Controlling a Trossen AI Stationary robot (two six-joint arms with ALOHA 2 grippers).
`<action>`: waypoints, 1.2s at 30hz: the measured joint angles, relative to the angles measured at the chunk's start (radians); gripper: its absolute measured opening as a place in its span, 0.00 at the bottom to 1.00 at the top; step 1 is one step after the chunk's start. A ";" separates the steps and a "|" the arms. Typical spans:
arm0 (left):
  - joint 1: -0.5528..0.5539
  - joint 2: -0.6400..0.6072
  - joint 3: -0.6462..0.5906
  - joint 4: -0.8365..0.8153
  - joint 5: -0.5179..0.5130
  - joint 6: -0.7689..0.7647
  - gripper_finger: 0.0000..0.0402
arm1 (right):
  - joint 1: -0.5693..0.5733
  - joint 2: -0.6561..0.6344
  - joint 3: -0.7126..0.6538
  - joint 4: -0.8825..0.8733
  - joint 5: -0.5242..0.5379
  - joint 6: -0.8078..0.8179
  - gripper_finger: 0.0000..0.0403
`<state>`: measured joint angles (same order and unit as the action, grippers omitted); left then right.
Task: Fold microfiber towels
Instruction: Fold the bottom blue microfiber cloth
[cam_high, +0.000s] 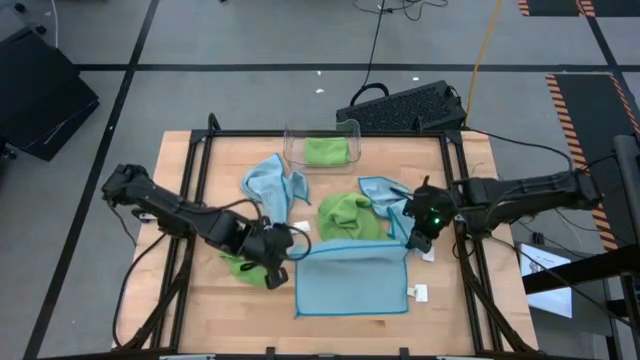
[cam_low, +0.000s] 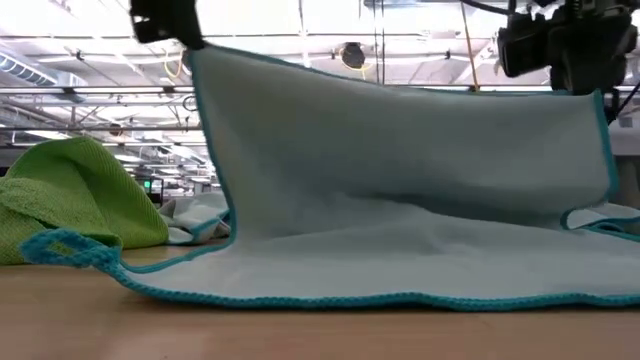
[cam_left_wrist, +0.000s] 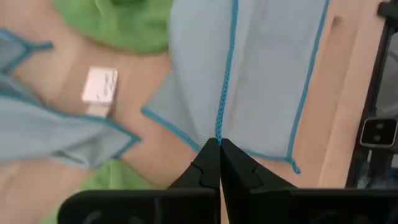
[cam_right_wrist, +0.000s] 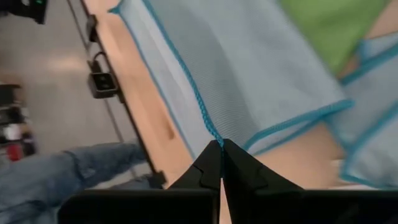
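Left gripper (cam_high: 283, 262) and right gripper (cam_high: 418, 240) each have jaws pinched shut on a far corner of the light blue towel (cam_high: 352, 282), lifting that edge off the table (cam_high: 230, 310), apparently to fold it over the near half.

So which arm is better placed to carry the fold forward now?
Neither alone, probably. The left hand and right hand each pinch one corner of the light blue towel, lifted at its far edge, so both seem equally placed to move together.
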<state>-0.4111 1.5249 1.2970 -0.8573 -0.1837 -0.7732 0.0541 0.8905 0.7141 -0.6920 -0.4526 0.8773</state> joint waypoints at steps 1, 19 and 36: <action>-0.010 0.000 -0.013 0.010 0.000 -0.013 0.00 | 0.019 0.000 -0.014 0.029 0.000 0.033 0.00; -0.075 0.021 -0.133 0.279 -0.001 -0.058 0.00 | 0.277 0.006 -0.071 0.094 0.056 0.268 0.00; -0.102 0.109 -0.144 0.290 0.024 -0.076 0.00 | 0.398 0.179 -0.071 0.226 0.060 0.286 0.00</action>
<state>-0.5133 1.6340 1.1532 -0.5668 -0.1596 -0.8496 0.4524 1.0700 0.6426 -0.4656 -0.3929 1.1629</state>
